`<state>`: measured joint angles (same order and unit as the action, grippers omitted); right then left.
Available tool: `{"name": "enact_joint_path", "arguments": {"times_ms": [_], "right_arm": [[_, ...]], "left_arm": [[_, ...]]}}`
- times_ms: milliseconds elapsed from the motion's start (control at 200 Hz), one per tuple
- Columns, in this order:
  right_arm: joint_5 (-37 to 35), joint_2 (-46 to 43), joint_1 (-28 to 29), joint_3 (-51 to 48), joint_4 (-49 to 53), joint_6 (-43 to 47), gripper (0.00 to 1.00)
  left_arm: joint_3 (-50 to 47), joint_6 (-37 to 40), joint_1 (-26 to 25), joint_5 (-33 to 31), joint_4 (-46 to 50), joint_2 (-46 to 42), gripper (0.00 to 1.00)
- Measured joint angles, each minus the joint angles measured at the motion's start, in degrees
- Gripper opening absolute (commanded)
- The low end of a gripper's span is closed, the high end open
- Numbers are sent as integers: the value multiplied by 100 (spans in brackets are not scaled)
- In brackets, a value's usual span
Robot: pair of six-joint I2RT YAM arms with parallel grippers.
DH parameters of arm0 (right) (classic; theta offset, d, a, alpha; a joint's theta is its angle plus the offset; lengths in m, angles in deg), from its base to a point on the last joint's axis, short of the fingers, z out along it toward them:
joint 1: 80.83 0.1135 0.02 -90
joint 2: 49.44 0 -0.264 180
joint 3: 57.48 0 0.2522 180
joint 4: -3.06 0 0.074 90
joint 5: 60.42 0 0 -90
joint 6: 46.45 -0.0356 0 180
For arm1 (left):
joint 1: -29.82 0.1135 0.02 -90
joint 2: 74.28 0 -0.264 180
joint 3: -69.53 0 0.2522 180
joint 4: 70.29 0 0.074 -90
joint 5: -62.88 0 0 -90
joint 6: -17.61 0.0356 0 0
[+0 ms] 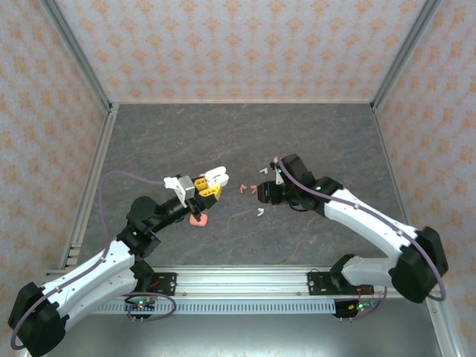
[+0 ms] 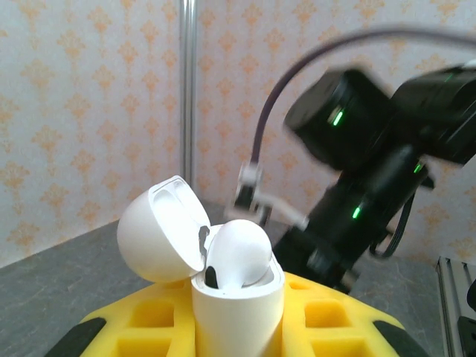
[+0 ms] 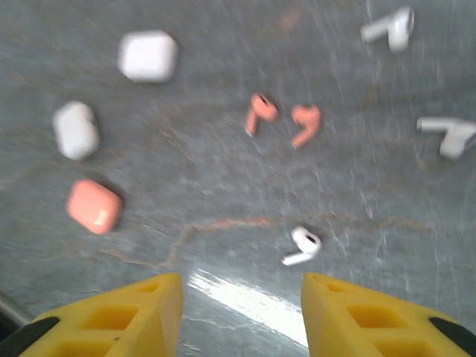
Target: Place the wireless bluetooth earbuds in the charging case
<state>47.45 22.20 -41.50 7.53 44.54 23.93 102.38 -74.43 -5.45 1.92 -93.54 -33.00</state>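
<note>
Clamping an open case (image 2: 238, 309) between its yellow fingers (image 2: 149, 327), the left gripper (image 1: 208, 186) is closed tight on it and holds it upright above the table (image 1: 312, 134). The lid (image 2: 160, 230) is flipped back to the left, and a rounded white earbud (image 2: 238, 253) sits in the case's mouth; how deep it sits I cannot tell. Beyond the case the right arm (image 2: 372, 149) shows dark and blurred.

The right gripper (image 3: 240, 286) hangs over the table with its fingers (image 3: 141, 312) apart and nothing between them. Just ahead of the gap lies a lone bud (image 3: 303, 246), white, on the table. Farther out, two pink buds (image 3: 260, 113) lie side by side, near each other but apart. Two far buds (image 3: 390, 27), also white, lie to the right, well apart from the pink pair. To the left lie a pink case (image 3: 94, 206) and two white cases (image 3: 149, 56), all closed, on the table.
</note>
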Motion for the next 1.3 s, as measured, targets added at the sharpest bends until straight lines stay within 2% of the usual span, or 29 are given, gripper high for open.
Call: {"name": "enact_joint_path", "arguments": {"times_ms": [245,540,1301], "right_arm": [[20,1143,0,-284,-271,-227,44],[59,1921,0,-227,-675,-223,41],[116,2295,2,-85,-920,-219,32]], "left_arm": [[-2,15,0,0,72,-39,0],[-2,37,0,-94,234,-42,0],[-2,55,0,-251,455,-42,0]]}}
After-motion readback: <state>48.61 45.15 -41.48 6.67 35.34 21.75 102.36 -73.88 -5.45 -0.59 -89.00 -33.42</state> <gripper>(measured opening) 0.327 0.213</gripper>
